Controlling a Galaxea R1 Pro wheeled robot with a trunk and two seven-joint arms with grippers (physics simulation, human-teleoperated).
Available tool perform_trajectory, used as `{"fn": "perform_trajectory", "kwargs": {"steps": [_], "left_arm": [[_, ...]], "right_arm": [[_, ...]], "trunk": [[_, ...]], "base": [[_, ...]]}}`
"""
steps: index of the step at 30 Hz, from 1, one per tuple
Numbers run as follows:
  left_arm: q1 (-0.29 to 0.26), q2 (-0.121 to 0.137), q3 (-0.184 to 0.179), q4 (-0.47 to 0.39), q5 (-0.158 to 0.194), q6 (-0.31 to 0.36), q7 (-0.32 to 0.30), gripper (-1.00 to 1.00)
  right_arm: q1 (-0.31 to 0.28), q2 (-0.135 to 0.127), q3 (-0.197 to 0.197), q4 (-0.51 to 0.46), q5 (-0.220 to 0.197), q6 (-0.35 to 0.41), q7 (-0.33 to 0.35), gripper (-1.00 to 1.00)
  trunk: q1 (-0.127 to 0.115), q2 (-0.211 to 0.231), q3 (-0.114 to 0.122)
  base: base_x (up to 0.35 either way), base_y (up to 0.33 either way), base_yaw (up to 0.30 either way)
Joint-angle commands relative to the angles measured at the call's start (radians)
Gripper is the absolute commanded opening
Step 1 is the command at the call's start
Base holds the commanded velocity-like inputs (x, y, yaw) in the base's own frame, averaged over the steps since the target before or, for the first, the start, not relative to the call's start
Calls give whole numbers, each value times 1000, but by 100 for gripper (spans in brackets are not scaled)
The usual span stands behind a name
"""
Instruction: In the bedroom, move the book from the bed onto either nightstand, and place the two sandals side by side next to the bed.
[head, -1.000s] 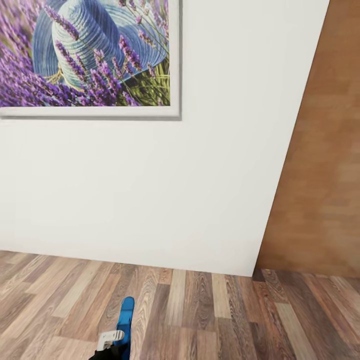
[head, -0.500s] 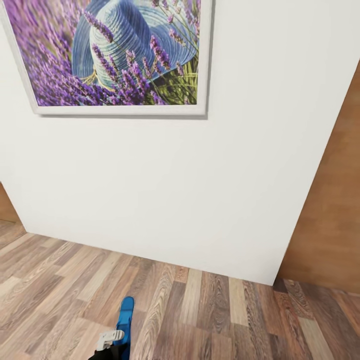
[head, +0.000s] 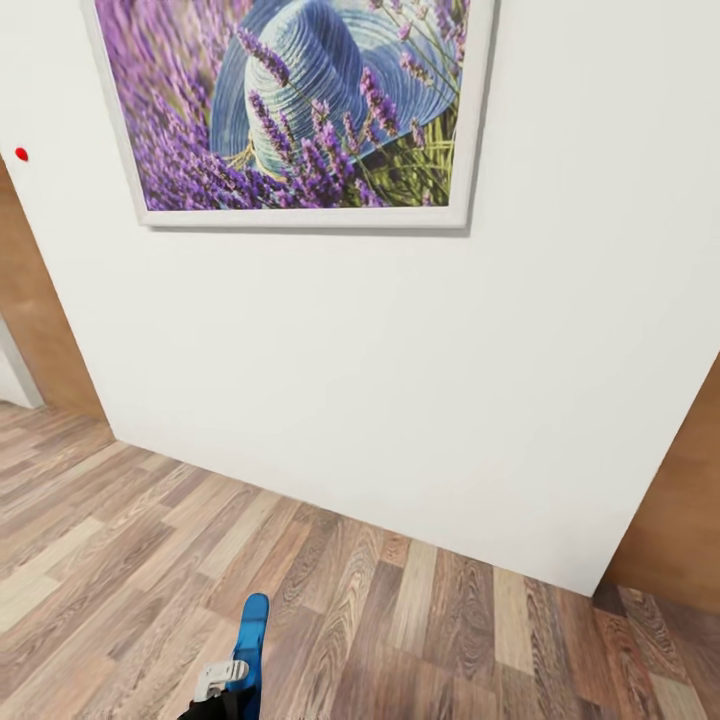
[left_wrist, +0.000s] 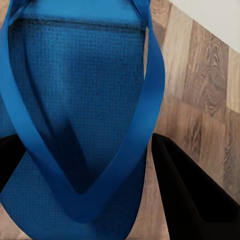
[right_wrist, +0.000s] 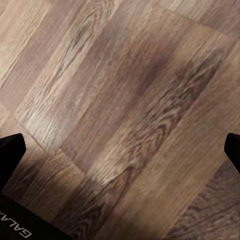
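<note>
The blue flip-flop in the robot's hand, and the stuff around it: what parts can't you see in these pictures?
- Bright blue flat flip-flop sandal: head view, its lower end is cut off by the picture's bottom edge; left wrist view, it runs past the picture's edges.
- Left gripper: left wrist view, the picture's left edge cuts off one dark finger.
- White-framed lavender picture with a blue hat: head view, its top is cut off.
- Tiny red dot on the white wall: too small to identify.

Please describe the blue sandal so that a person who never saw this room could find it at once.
Start from the white wall with the framed lavender picture. Below it lies the wood floor, and at the bottom edge of the head view the left gripper holds the sandal up. It is bright blue with thin straps, the one blue thing against the brown planks.
</note>
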Motion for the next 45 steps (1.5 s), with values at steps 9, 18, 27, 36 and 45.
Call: {"fn": "perform_trajectory", "kwargs": {"steps": [9,18,27,36,45], "left_arm": [[-1,0,8,1,-11,-6,-4,-100],[-1,0,8,1,-11,-6,-4,-100],[-1,0,8,1,-11,-6,-4,-100],[-1,0,8,1,-11,-6,-4,-100],[-1,0,8,2,-11,-6,-4,-100]], "right_arm": [[-1,-1,6,0,-9,0,0,100],[-1,-1,6,0,-9,0,0,100],[-1,-1,6,0,-9,0,0,100],[-1,-1,6,0,-9,0,0,100],[-1,-1,6,0,-9,0,-1,100]], "trunk": [[0,0,-5],[0,0,-9],[0,0,-13],[0,0,-16],[0,0,-20]], "base": [[0,0,272],[0,0,272],[0,0,272],[0,0,272],[0,0,272]]}}
